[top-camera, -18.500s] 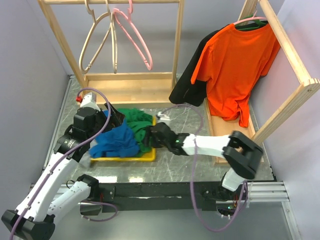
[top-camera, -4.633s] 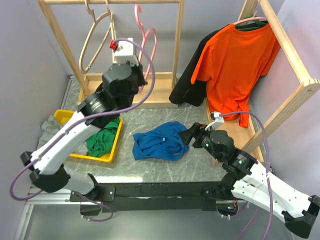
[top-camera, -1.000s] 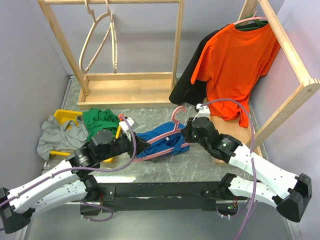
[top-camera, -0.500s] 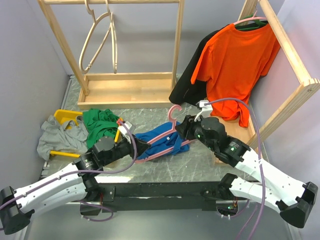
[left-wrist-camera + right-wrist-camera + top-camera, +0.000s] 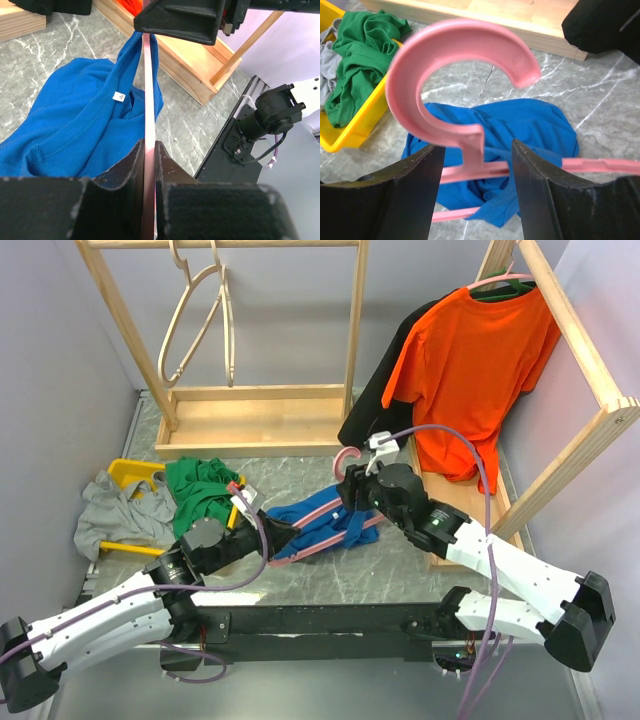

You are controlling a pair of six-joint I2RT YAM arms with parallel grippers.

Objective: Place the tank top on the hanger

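Note:
The royal-blue tank top (image 5: 322, 517) lies crumpled on the marble table, and part of it is looped over the pink hanger (image 5: 330, 537). My left gripper (image 5: 277, 538) is shut on the hanger's thin bar (image 5: 148, 100), with the tank top (image 5: 70, 120) and its white label just left of it. My right gripper (image 5: 352, 490) is open. Its fingers straddle the hanger's neck (image 5: 473, 150) without touching it, below the curved hook (image 5: 445, 42). In the right wrist view the tank top (image 5: 530, 125) lies under the hanger.
A yellow bin (image 5: 133, 472) holds a green garment (image 5: 203, 485), with a grey garment (image 5: 108, 512) beside it. A wooden rack (image 5: 255, 415) with beige hangers (image 5: 200, 320) stands at the back. An orange t-shirt (image 5: 470, 370) and a black garment (image 5: 375, 415) hang on the right rack.
My right gripper has narrowed and shifted right and back, from the tank top to the hanger's neck. The hook end has swung back. My left gripper now holds the bar.

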